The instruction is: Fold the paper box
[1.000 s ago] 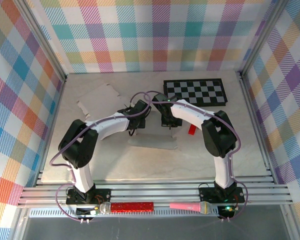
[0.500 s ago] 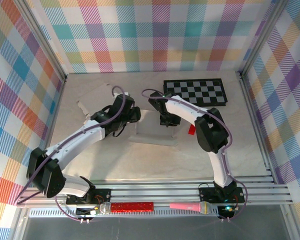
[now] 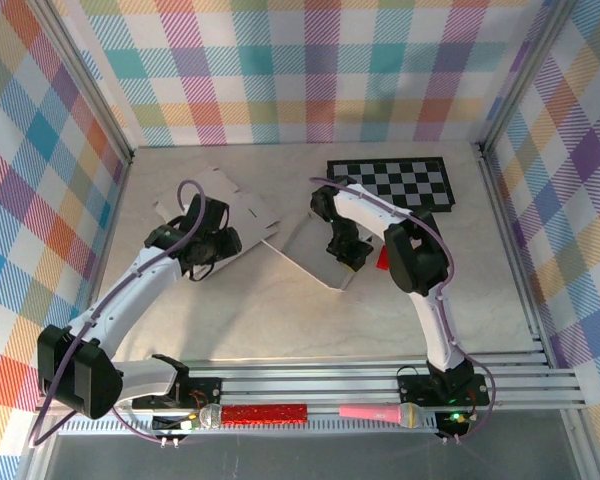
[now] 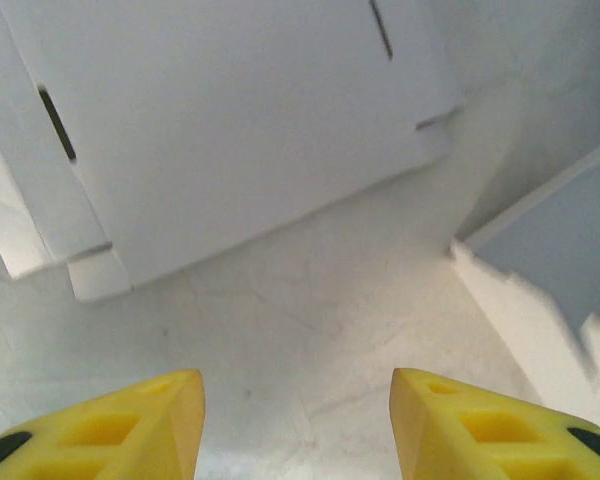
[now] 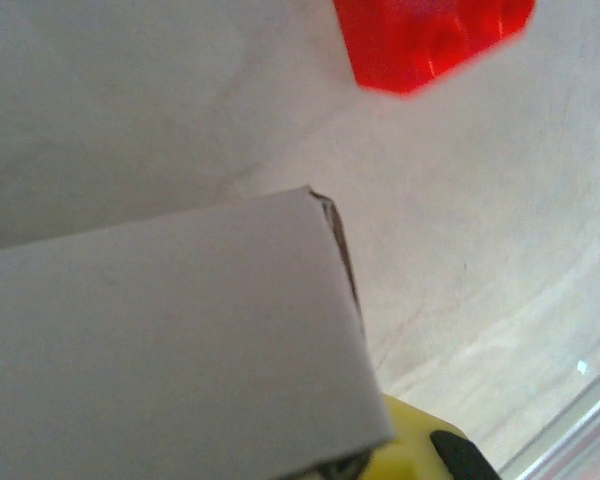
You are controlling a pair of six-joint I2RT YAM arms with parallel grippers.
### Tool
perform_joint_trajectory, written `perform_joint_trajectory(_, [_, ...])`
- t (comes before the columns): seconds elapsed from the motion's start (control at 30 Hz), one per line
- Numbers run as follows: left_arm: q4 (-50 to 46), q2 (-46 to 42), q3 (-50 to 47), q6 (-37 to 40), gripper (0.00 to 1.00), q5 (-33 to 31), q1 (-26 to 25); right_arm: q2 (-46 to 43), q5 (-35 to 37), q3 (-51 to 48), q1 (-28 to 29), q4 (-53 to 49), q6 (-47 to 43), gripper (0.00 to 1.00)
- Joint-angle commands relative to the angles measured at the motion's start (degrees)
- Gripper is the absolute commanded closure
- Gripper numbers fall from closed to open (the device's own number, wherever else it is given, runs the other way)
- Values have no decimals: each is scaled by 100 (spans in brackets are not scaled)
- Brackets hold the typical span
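My left gripper (image 4: 295,420) hangs spread and empty over the table (image 4: 300,300), just short of the paper box (image 3: 315,245) lying mid-table. I'd slide it squarely under the near flap (image 4: 230,130). My right gripper (image 3: 349,254) pinches the box's right panel (image 5: 150,340), with its fingertips hidden behind the card. Beyond it sits a blurred red block (image 5: 430,40).

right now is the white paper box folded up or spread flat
Partly folded: white paper box has side walls standing up, one pinched in the right hand.

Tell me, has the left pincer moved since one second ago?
Yes. In the top view the left pincer has shifted to the left, farther away from the checkered board, which has stayed in place.
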Motion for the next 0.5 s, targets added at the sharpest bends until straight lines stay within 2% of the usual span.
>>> perform_joint_trajectory(0.0, [-123,-186,-358,-352,49,670,35,275,-821,-39,-23,-537,1188,100])
perform_joint_trajectory(0.23, [673,-207,-972,-693,52,1490,-108,472,-1977,-294,17,-541,2047,100])
perform_joint_trajectory(0.47, [1129,189,-1085,-618,53,1478,-504,251,-2438,-1056,137,186,2480,100])
